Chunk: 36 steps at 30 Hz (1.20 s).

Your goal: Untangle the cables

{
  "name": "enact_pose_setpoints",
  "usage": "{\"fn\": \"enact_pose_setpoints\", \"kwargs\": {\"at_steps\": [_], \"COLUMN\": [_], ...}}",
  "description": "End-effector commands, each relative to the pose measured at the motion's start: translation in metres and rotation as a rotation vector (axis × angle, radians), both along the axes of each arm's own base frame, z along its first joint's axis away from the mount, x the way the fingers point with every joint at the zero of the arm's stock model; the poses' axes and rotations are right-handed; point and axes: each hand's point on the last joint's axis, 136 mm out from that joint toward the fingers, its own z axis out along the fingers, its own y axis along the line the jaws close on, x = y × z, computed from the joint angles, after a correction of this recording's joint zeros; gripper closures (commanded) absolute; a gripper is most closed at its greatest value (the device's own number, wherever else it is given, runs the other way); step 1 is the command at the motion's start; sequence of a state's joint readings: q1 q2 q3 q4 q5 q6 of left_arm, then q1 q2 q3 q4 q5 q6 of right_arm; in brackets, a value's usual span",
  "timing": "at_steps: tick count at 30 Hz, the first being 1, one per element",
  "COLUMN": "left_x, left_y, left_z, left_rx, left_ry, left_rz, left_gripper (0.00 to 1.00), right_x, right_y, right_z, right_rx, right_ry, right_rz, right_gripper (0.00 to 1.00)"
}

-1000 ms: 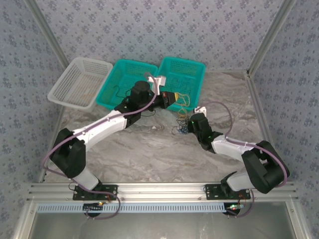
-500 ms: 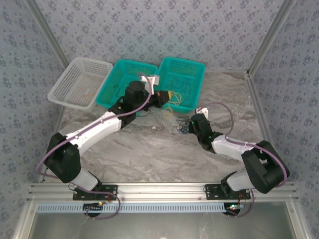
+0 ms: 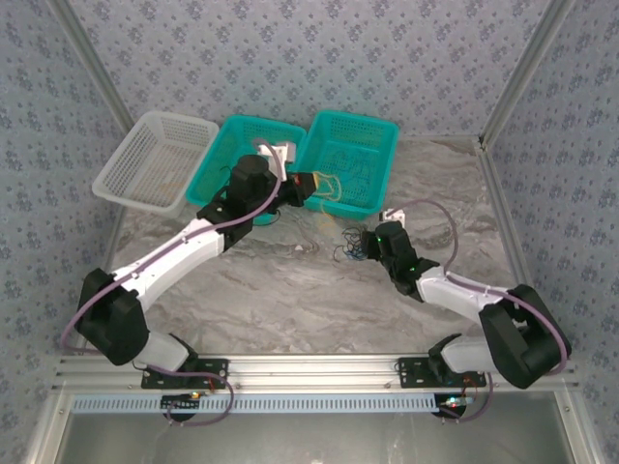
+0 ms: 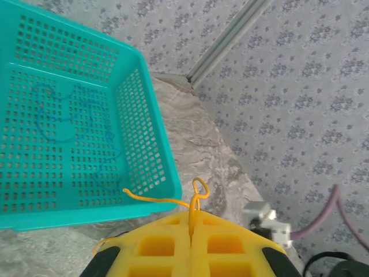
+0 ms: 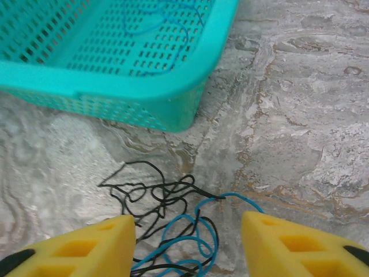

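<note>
The cables lie in several places. An orange-yellow cable (image 4: 198, 188) is pinched between the yellow fingers of my left gripper (image 4: 191, 214), which is shut on it. In the top view that left gripper (image 3: 306, 182) hovers at the near rim of the right teal basket (image 3: 372, 198), and the orange-yellow cable (image 3: 335, 190) hangs from it. A black cable tangle (image 5: 151, 190) knotted with a blue cable (image 5: 193, 239) rests on the table. My right gripper (image 5: 189, 231) stands open astride it, touching neither. In the top view the tangle (image 3: 348, 253) sits just left of the right gripper (image 3: 366, 246).
Three baskets line the back: a white one (image 3: 126, 184), a middle teal one (image 3: 208, 188) and the right teal one (image 5: 144, 86), which holds a loose blue cable (image 5: 164, 20). Patterned walls close in behind and at both sides. Marbled table (image 3: 290, 290) stretches in front of the tangle.
My right gripper has opened and let go of the tangle. My left gripper has drawn left and back along the basket rim, taking the orange-yellow cable with it.
</note>
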<state>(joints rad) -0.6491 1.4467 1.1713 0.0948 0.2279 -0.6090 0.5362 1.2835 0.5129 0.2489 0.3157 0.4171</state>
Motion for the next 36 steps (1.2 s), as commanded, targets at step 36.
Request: {"fn": "enact_pose_setpoints", "kwargs": {"at_steps": [36], "left_x": [0.052], "left_y": [0.291], "left_z": [0.066], "left_rx": [0.343], "left_ry": [-0.036], "left_rz": [0.964], "left_gripper": [1.0], "right_x": [-0.025], "right_y": [-0.058], "right_z": [0.035], "right_rx": [0.189], "right_ry": [0.039], "right_rz": [-0.254], "right_gripper": [0.0]}}
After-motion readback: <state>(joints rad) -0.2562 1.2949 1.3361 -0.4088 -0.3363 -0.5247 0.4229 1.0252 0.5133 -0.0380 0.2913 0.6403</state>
